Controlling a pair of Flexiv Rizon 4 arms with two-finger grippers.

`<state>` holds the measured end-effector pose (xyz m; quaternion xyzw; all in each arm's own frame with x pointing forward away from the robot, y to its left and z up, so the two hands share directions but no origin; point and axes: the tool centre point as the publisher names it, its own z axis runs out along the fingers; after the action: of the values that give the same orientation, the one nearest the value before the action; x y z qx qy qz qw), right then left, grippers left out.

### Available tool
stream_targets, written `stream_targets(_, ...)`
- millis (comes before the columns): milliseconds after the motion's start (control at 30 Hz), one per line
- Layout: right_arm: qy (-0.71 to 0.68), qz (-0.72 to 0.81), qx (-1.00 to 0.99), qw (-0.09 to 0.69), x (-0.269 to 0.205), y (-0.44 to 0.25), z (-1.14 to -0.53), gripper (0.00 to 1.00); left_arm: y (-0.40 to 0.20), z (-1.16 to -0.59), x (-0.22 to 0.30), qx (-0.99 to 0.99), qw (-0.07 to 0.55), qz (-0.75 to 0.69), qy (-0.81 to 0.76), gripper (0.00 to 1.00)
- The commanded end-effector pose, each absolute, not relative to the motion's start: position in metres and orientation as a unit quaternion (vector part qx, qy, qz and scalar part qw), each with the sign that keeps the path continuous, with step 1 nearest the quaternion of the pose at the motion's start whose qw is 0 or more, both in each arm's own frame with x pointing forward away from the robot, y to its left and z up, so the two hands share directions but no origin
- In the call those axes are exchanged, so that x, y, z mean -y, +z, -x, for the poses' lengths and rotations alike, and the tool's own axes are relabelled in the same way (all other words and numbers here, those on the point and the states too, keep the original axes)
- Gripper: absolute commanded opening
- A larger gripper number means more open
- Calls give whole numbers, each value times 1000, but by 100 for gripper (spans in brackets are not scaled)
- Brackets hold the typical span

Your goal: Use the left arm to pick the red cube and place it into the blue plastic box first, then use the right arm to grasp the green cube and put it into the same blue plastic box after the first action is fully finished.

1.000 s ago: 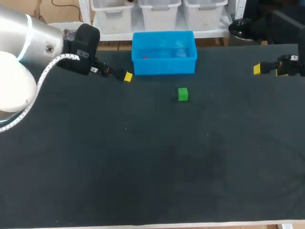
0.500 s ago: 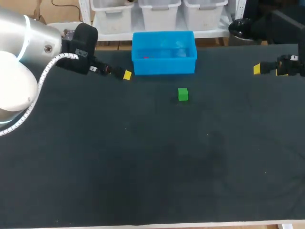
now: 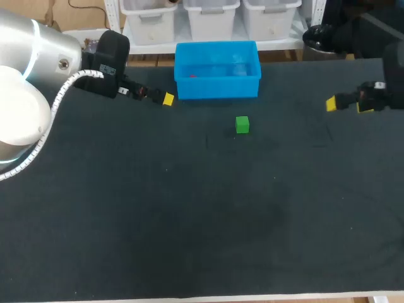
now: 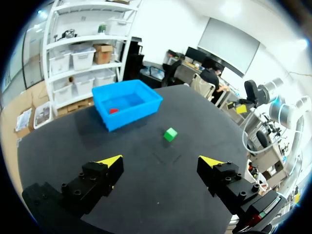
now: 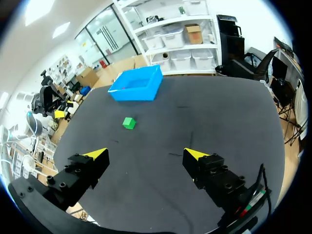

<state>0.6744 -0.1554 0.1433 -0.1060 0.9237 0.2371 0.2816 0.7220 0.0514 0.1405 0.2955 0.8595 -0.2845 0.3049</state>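
dark table (image 3: 189, 221) — red cube (image 4: 113, 111) barely visible inside blue box (image 3: 218, 88), green cube (image 3: 242, 124) outside; left pincer (image 4: 161, 160) and right pincer (image 5: 146, 153) agape

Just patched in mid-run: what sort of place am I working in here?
Likely a robot lab test bench: a black-covered table, a left arm and a right arm coming in from its sides, and only practice props on it, a blue box and a green cube.
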Motion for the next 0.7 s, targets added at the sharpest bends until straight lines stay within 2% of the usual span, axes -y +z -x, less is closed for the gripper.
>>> stream_targets(33,171,93,-944,266,125,147,-689,100,140,-722,-53,-858,307,-296,-287,100)
stream_targets(400,120,66,-969,204,61,147,-715,100,140,-722,-53,-858,307,-296,-287,100)
stream_targets(700,85,63,-979,175,27,152,-731,100,140,-722,-53,-858,307,-296,-287,100)
